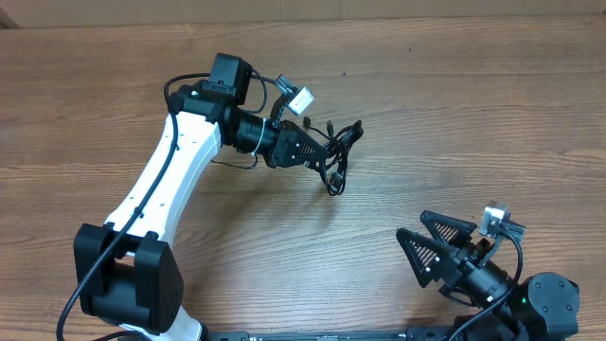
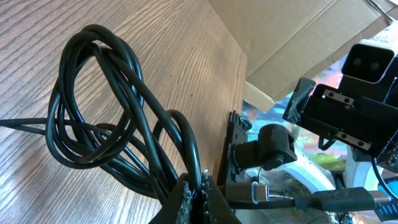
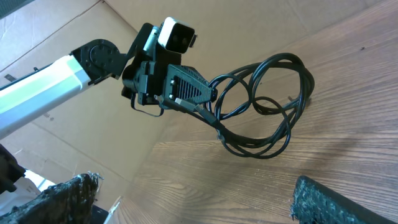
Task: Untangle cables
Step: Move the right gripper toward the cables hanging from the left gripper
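A wooden table (image 1: 473, 114) is carrying the whole scene, its brown grain running from side to side and its boards showing a few darker streaks. A loose bundle of thin black cables (image 1: 339, 152) is hanging from the left gripper a little right of the table's middle, its loops crossing over one another. The loops of the bundle are held clear of the wood. One strand (image 2: 18, 123) is trailing away from the loops, hanging in the air above the surface. Two small dark specks (image 1: 410, 50) are lying on the bare wood towards the far side. Plain cardboard (image 1: 284, 8) is standing along the table's far edge.
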Tool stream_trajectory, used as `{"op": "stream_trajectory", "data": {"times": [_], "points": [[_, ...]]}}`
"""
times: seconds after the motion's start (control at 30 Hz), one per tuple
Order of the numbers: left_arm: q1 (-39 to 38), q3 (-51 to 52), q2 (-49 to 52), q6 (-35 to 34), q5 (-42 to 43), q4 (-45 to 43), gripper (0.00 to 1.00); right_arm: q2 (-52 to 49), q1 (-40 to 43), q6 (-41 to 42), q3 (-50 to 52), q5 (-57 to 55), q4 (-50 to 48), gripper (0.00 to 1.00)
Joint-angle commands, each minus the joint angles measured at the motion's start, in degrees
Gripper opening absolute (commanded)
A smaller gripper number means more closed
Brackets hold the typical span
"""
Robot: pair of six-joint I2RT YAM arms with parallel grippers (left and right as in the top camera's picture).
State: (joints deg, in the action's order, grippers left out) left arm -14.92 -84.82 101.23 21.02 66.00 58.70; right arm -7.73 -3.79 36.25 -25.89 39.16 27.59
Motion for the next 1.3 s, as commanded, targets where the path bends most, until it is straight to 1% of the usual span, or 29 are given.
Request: {"op": "stream_trajectory", "data": {"times": [0.0,0.2,0.3,0.37,0.47,0.73,0.83,0.9,0.97,1.03,1.27], "points": [[0.22,-1.70,-1.97,1.03,2.45,0.00,0.04,-0.07,0.13,1.33,-1.18,-0.07,-0.63,1.00],[0.22,-1.70,-1.97,1.05,2.45,-0.04,0.04,-0.42,0.13,9.27,-1.18,-0.02,-4.66,1.00],[0.22,-1.70,-1.97,1.03,2.45,-0.04,0.05,-2.19,0.13,13.53,-1.20,0.68,-8.11,1.00],[0.22,-1.70,-1.97,1.05,2.45,-0.04,0.04,-4.96,0.13,16.65,-1.20,2.84,-11.93,1.00],[0.22,-1.70,-1.97,1.05,2.45,-0.04,0.04,-11.26,0.13,18.97,-1.38,8.41,-17.97,1.00],[0.22,-1.70,-1.97,1.03,2.47,-0.04,0.04,-31.17,0.13,19.04,-2.69,18.03,-25.68,1.00],[0.22,-1.70,-1.97,1.03,2.47,-0.04,0.04,-37.77,0.11,18.80,-2.69,22.43,-31.87,1.00],[0.22,-1.70,-1.97,1.05,2.47,-0.04,0.04,-41.44,0.13,18.86,-2.69,25.07,-37.83,1.00],[0.22,-1.70,-1.97,1.05,2.47,-0.07,0.04,-44.59,0.13,19.56,-2.69,26.34,-43.76,1.00],[0.22,-1.70,-1.97,1.05,2.47,-0.09,0.04,-46.58,0.13,19.98,-2.69,26.32,-46.56,1.00],[0.22,-1.70,-1.97,1.05,3.10,-0.52,0.04,-49.70,0.13,19.87,-2.69,26.23,-46.84,1.00]]}}
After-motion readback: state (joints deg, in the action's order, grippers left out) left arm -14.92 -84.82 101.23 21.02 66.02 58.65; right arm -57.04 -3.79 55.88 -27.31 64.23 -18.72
